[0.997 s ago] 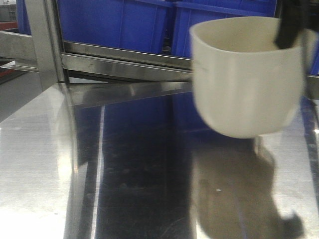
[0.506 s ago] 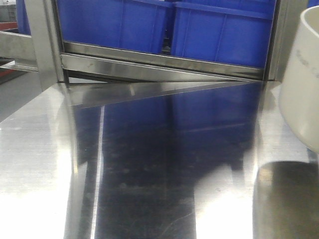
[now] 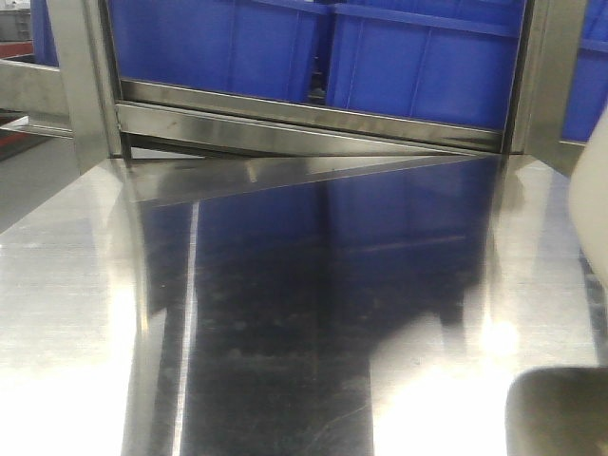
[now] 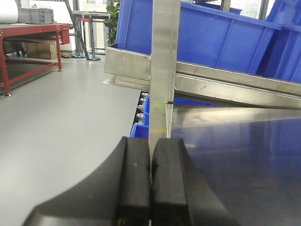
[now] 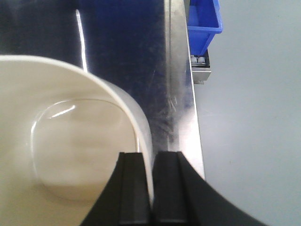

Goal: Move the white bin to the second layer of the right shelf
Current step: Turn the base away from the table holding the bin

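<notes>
The white bin (image 5: 70,141) fills the left of the right wrist view, its glossy cream inside facing the camera. My right gripper (image 5: 151,157) is shut on the bin's rim, one finger inside the wall and one outside. The bin hangs over the steel tabletop (image 5: 122,42), near its right edge. In the front view only a pale sliver of the bin (image 3: 593,204) shows at the right border. My left gripper (image 4: 150,146) is shut with nothing in it, in front of a steel post (image 4: 162,70). The right shelf second layer is out of view.
Blue crates (image 3: 418,66) stand on a sloping steel rack behind the tabletop (image 3: 285,313). Upright steel posts (image 3: 541,76) flank them. Right of the table edge, a small blue crate (image 5: 203,23) sits above rollers, with grey floor (image 5: 254,117) beside it.
The white bin has travelled to the right, from the right half of the front view to its very edge. Its shadow on the tabletop moved right too.
</notes>
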Tool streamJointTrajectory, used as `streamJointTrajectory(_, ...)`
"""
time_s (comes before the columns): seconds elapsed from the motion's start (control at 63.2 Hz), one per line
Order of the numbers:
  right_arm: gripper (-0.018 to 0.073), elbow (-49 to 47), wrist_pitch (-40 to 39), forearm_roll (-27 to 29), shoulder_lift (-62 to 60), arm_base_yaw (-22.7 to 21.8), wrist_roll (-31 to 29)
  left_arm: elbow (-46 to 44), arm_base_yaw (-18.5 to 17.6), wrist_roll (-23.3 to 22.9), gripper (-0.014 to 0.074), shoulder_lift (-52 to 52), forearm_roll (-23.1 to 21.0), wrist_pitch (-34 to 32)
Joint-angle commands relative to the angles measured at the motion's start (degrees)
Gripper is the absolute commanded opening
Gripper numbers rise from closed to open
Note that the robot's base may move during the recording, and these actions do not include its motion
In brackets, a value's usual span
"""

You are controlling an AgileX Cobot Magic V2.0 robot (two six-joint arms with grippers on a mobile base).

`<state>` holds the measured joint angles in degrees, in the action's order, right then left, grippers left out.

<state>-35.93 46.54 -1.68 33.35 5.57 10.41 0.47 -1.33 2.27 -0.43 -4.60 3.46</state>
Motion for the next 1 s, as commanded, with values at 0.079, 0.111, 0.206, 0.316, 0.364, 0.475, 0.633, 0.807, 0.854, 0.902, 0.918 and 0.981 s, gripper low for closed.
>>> streamJointTrajectory(0.079, 0.0067, -1.67, -3.58, 0.29, -0.67, -0.21, 0.32, 1.56, -0.36, -0.30, 0.0085, -0.87, -0.30, -4.76)
streamJointTrajectory(0.111, 0.0067, -1.67, -3.58, 0.29, -0.67, -0.21, 0.32, 1.56, -0.36, -0.30, 0.0085, -0.87, -0.30, -4.76)
streamJointTrajectory(0.206, 0.0067, -1.67, -3.58, 0.29, -0.67, -0.21, 0.32, 1.56, -0.36, -0.30, 0.0085, -0.87, -0.30, -4.76)
streamJointTrajectory(0.316, 0.0067, -1.67, -3.58, 0.29, -0.67, -0.21, 0.32, 1.56, -0.36, -0.30, 0.0085, -0.87, -0.30, -4.76)
streamJointTrajectory(0.364, 0.0067, -1.67, -3.58, 0.29, -0.67, -0.21, 0.32, 1.56, -0.36, -0.30, 0.0085, -0.87, -0.30, -4.76)
streamJointTrajectory(0.475, 0.0067, -1.67, -3.58, 0.29, -0.67, -0.21, 0.32, 1.56, -0.36, -0.30, 0.0085, -0.87, -0.30, -4.76)
streamJointTrajectory(0.633, 0.0067, -1.67, -3.58, 0.29, -0.67, -0.21, 0.32, 1.56, -0.36, -0.30, 0.0085, -0.87, -0.30, -4.76)
streamJointTrajectory(0.807, 0.0067, -1.67, -3.58, 0.29, -0.67, -0.21, 0.32, 1.56, -0.36, -0.30, 0.0085, -0.87, -0.30, -4.76)
streamJointTrajectory(0.854, 0.0067, -1.67, -3.58, 0.29, -0.67, -0.21, 0.32, 1.56, -0.36, -0.30, 0.0085, -0.87, -0.30, -4.76)
streamJointTrajectory(0.902, 0.0067, -1.67, -3.58, 0.29, -0.67, -0.21, 0.32, 1.56, -0.36, -0.30, 0.0085, -0.87, -0.30, -4.76)
streamJointTrajectory(0.918, 0.0067, -1.67, -3.58, 0.29, -0.67, -0.21, 0.32, 1.56, -0.36, -0.30, 0.0085, -0.87, -0.30, -4.76)
streamJointTrajectory(0.981, 0.0067, -1.67, -3.58, 0.29, -0.67, -0.21, 0.32, 1.56, -0.36, -0.30, 0.0085, -0.87, -0.30, -4.76)
